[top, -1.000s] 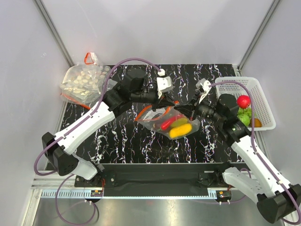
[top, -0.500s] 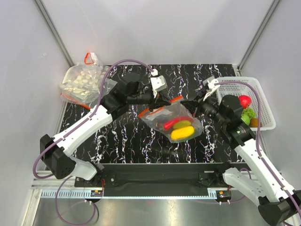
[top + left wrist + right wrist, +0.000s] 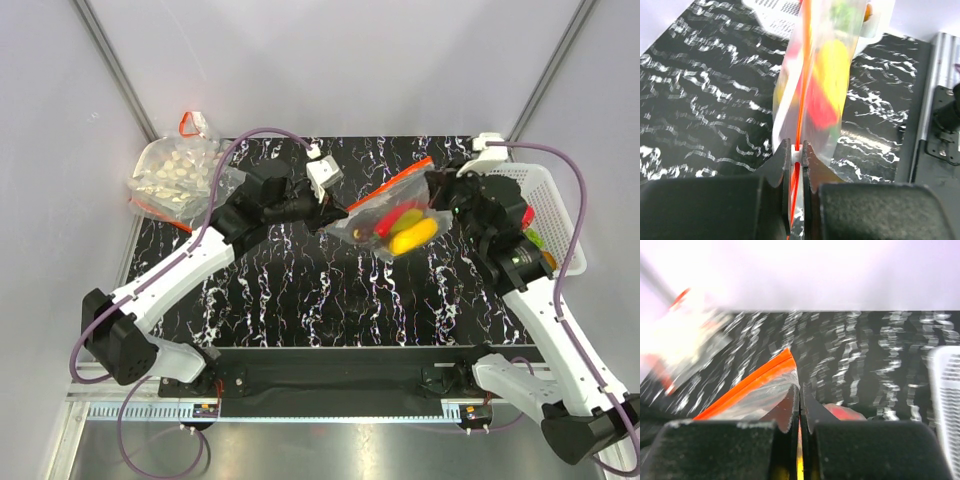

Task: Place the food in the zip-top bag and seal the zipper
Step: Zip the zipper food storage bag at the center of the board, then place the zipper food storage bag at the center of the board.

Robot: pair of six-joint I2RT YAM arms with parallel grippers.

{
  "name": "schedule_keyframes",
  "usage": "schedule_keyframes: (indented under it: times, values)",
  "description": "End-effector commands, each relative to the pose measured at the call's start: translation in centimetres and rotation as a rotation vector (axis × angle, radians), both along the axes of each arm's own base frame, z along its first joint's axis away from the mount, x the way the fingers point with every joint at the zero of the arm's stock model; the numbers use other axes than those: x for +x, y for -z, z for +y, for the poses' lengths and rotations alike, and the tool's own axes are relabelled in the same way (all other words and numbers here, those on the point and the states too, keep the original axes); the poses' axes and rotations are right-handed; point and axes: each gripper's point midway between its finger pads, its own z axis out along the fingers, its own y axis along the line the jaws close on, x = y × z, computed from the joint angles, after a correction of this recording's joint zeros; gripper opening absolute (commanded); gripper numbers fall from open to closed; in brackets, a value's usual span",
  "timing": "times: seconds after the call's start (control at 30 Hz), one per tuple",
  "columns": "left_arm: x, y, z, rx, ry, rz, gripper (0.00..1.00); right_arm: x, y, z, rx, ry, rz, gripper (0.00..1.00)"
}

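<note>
The small clear zip-top bag [image 3: 395, 215] hangs in the air between my two grippers, above the black marbled table [image 3: 300, 290]. It holds a yellow piece [image 3: 413, 234], a red piece [image 3: 396, 216] and something green. Its red-orange zipper [image 3: 390, 185] runs taut along the top edge. My left gripper [image 3: 338, 207] is shut on the zipper's white slider at the bag's left end; the left wrist view shows the strip [image 3: 802, 90] between the fingers [image 3: 781, 157]. My right gripper [image 3: 436, 180] is shut on the bag's right corner, with the strip [image 3: 747, 382] beside it.
A larger clear bag of whitish pieces [image 3: 175, 175] with a red loop lies at the back left. A white basket [image 3: 545, 195] with more food stands at the right edge, under my right arm. Grey walls enclose the table on three sides.
My right gripper has drawn the hanging bag right and back. The strip has pulled straight and taut. My right arm has swung toward the basket.
</note>
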Motion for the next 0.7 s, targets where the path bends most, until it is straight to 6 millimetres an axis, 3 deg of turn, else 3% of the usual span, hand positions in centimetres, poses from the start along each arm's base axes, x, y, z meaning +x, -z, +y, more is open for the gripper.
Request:
schedule_keyframes:
  times: [0.0, 0.03, 0.17, 0.33, 0.4, 0.43, 0.47, 0.57, 0.67]
  values:
    - [1.1, 1.3, 2.6, 0.043, -0.132, 0.06, 0.0, 1.3, -5.5, -7.3, 0.08, 0.348, -0.128, 0.0]
    - [1.4, 1.5, 2.8, 0.049, -0.153, 0.068, 0.0, 1.6, -5.4, -8.7, 0.108, 0.388, -0.117, 0.0]
    - [2.3, 1.9, 3.5, 0.064, -0.19, 0.097, 0.0, 2.3, -4.3, -11.2, 0.155, 0.449, -0.078, 0.0]
    - [2.8, 1.6, 3.4, 0.048, -0.201, 0.102, 0.0, 3.3, -2.2, -10.5, 0.165, 0.413, -0.026, 0.0]
    - [3.5, 1.5, 3.0, 0.044, -0.21, 0.108, 0.0, 3.5, -0.6, -10.6, 0.161, 0.419, -0.002, 0.0]
    - [4.2, 2.6, 2.7, 0.064, -0.219, 0.132, 0.0, 3.5, 0.8, -10.7, 0.154, 0.429, 0.022, 0.0]
    - [4.8, 2.2, 2.4, 0.061, -0.229, 0.125, 0.0, 3.4, 1.4, -10.8, 0.152, 0.439, 0.027, 0.0]
    - [7.0, 3.5, 1.8, 0.09, -0.294, 0.176, 0.0, 3.1, 4.3, -11.0, 0.16, 0.456, 0.062, 0.0]
    - [8.1, 4.2, 1.4, 0.102, -0.316, 0.194, 0.0, 3.1, 7.3, -11.1, 0.16, 0.468, 0.11, 0.09]
